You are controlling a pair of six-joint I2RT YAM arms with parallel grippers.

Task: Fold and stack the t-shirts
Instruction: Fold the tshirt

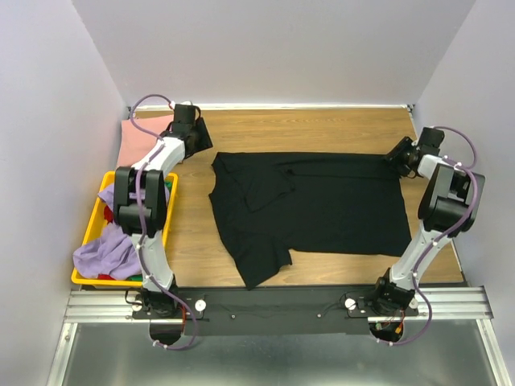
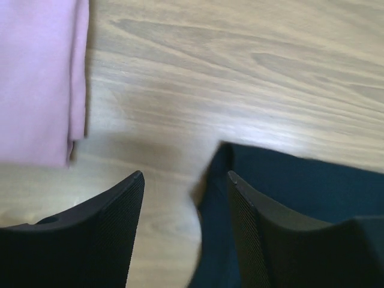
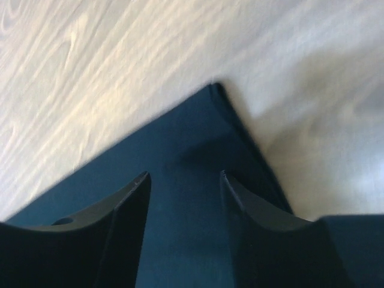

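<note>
The soft black short-sleeved t-shirt (image 1: pixel 322 205) lies spread across the middle of the light wooden table (image 1: pixel 322 129). Its left portion is doubled over onto the body, so one sleeve rests on top of the cloth, and a narrow flap reaches toward the near edge. Its far edge runs nearly straight between the two arms.

The left gripper (image 1: pixel 199 133) sits at the shirt's far left corner. In its wrist view the ribbed black fingers (image 2: pixel 123 222) stand well apart with nothing clamped between them; the shirt's dark corner (image 2: pixel 288 186) lies on the wood, partly under the right-hand finger.

The right gripper (image 1: pixel 400 153) is over the shirt's far right corner. Its wrist view shows its fingers (image 3: pixel 129 210) spread apart above the flat pointed corner of the cloth (image 3: pixel 192 138), with no fabric pinched.

A folded dusty pink t-shirt (image 1: pixel 141 141) rests in the table's far left corner, just beside the left gripper but apart from the black shirt.

Nearer along the left side, a crumpled lavender purple t-shirt (image 1: pixel 109 253) lies in a yellow plastic crate (image 1: pixel 91 219), spilling over its left rim.
</note>
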